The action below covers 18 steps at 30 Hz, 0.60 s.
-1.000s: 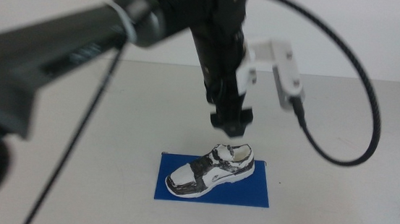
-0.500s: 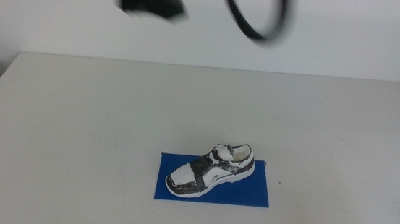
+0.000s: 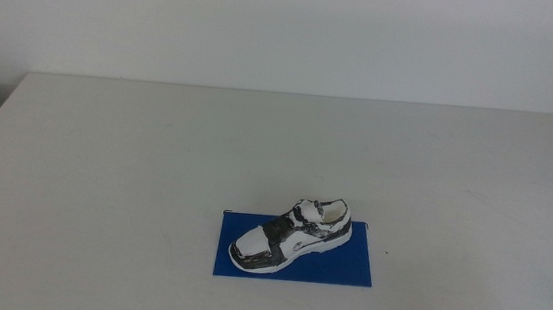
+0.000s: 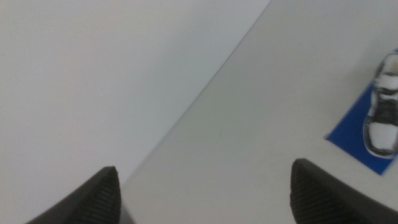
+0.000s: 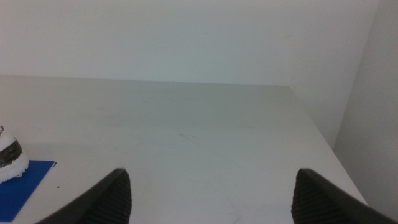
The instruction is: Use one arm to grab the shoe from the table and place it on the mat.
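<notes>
On the mat [image 3: 347,267] the shoe [image 3: 291,235] lies flat, toe toward the mat's near-left corner | mat on the table [image 3: 135,163], near its front edge | left gripper [image 4: 202,190] up off the table, jaws wide apart, empty | right gripper [image 5: 211,193] likewise clear, jaws spread, empty | neither arm in the middle view

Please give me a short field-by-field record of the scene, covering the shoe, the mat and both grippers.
shoe: small white sneaker with black straps, lying on the mat, toe toward the mat's left end in the middle view
mat: flat blue rectangular mat, on the white table
left gripper: jaws open, empty, away from the shoe
right gripper: jaws open, empty, away from the shoe
arms in middle view: none visible
task state: shoe appears placed
</notes>
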Motion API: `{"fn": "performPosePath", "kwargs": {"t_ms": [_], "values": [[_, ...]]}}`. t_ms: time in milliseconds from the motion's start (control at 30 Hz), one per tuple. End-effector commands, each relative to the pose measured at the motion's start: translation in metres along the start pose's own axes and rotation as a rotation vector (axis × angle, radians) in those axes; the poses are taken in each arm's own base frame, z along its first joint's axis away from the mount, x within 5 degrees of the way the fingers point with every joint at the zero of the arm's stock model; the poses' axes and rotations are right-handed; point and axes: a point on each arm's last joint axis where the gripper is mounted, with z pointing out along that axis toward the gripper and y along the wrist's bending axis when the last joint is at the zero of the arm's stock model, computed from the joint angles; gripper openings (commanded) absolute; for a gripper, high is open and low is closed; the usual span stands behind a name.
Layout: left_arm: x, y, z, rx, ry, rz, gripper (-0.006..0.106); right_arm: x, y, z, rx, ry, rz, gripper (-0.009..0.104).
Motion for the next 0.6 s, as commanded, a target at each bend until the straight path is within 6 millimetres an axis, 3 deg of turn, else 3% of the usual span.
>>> {"fn": "performPosePath", "kwargs": {"t_ms": [0,100,300,567], "values": [[0.012,-0.002,-0.019,-0.141,-0.076,-0.153,0.094,-0.011,-0.001,-0.003,0.012,-0.109,-0.021,0.066],[0.039,-0.015,-0.021,-0.324,-0.160,-0.187,0.094,-0.011,-0.001,-0.003,0.012,-0.109,-0.021,0.066],[0.101,-0.070,-0.016,-0.541,-0.476,-0.264,0.094,-0.011,-0.001,-0.003,0.012,-0.109,-0.021,0.066],[0.194,-0.141,0.014,-0.512,-0.388,-0.538,0.094,-0.011,-0.001,-0.003,0.012,-0.109,-0.021,0.066]]}}
